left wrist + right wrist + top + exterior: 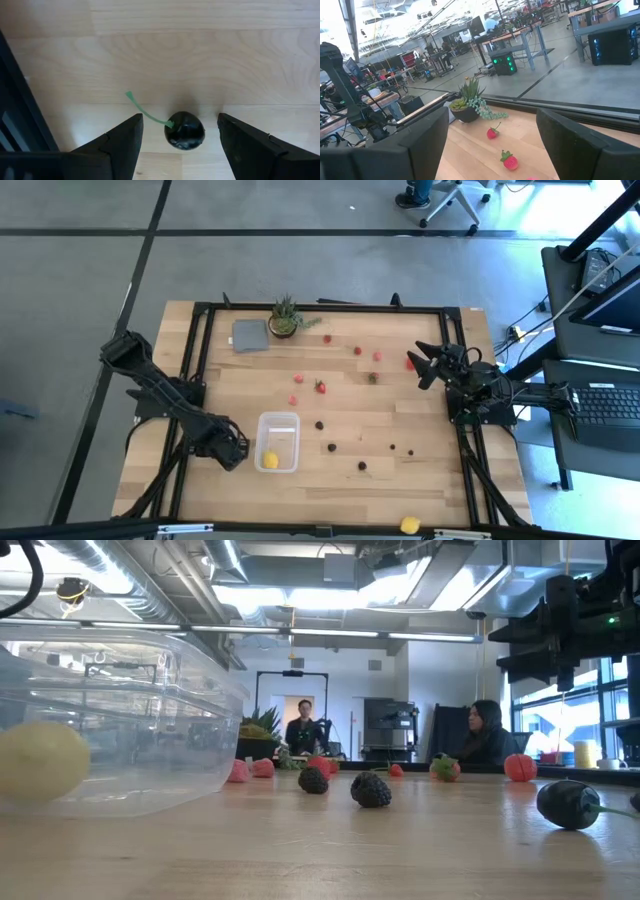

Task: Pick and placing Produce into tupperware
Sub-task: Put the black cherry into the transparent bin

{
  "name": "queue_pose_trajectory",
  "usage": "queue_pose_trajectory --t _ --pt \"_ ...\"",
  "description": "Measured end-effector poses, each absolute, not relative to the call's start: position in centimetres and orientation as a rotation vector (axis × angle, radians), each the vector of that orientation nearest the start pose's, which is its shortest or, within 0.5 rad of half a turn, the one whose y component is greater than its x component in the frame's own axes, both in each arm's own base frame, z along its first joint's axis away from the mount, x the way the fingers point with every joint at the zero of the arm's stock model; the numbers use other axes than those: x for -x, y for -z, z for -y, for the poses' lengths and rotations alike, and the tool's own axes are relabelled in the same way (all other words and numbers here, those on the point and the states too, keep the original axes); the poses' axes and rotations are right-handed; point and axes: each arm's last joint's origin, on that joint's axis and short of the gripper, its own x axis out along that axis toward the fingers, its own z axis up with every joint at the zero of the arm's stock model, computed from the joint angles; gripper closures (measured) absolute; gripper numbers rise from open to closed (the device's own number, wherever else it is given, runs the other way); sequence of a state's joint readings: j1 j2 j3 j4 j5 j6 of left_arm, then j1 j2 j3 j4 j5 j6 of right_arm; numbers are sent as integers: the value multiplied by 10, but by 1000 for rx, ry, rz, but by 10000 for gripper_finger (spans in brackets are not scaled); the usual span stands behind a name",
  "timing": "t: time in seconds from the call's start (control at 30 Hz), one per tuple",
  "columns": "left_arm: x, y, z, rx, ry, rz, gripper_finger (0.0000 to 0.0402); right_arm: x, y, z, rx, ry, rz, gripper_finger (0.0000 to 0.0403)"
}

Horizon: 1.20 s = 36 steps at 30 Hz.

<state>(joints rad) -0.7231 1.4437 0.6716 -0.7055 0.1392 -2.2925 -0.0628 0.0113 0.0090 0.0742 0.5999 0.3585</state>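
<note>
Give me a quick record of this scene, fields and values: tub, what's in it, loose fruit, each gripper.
tub: clear tupperware, near table edge, lidless
contents: one yellow lemon piece
loose fruit: red strawberry pieces and dark berries scattered on the table
left gripper: open, fingers either side of a dark green-stemmed berry, beside the tub
right gripper: open, raised at the right side
other: potted plant, grey square

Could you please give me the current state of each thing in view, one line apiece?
tupperware: upright on the table, lidless, holding one lemon piece.
lemon piece: inside the tupperware.
dark cherry: on the wood between the left claw's open fingers, ungripped.
left claw: open, beside the tupperware.
right claw: open, empty, raised at the table's right edge.
potted plant: upright.
</note>
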Motion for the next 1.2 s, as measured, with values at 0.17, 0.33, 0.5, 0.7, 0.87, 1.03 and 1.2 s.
queue_pose_trajectory --t 0.17,0.33,0.5,0.7,0.87,1.03,1.2 --pt "-157 -142 144 1319 -1136 -1362 154 -91 -172 22 -365 643 189 100" --pt "-157 -142 144 1321 -1138 -1362 167 -91 -172 22 -364 643 189 100" --pt "-157 -142 144 1323 -1140 -1361 199 -91 -172 22 -364 643 189 100" --pt "-157 -142 144 1324 -1141 -1361 235 -91 -172 22 -364 643 189 100" --pt "-157 -142 144 1324 -1141 -1361 261 -91 -172 22 -364 643 189 100" --pt "-157 -142 144 1324 -1141 -1361 282 -91 -173 22 -364 643 189 100" --pt "-157 -142 144 1326 -1139 -1362 293 -91 -173 22 -364 643 189 100"
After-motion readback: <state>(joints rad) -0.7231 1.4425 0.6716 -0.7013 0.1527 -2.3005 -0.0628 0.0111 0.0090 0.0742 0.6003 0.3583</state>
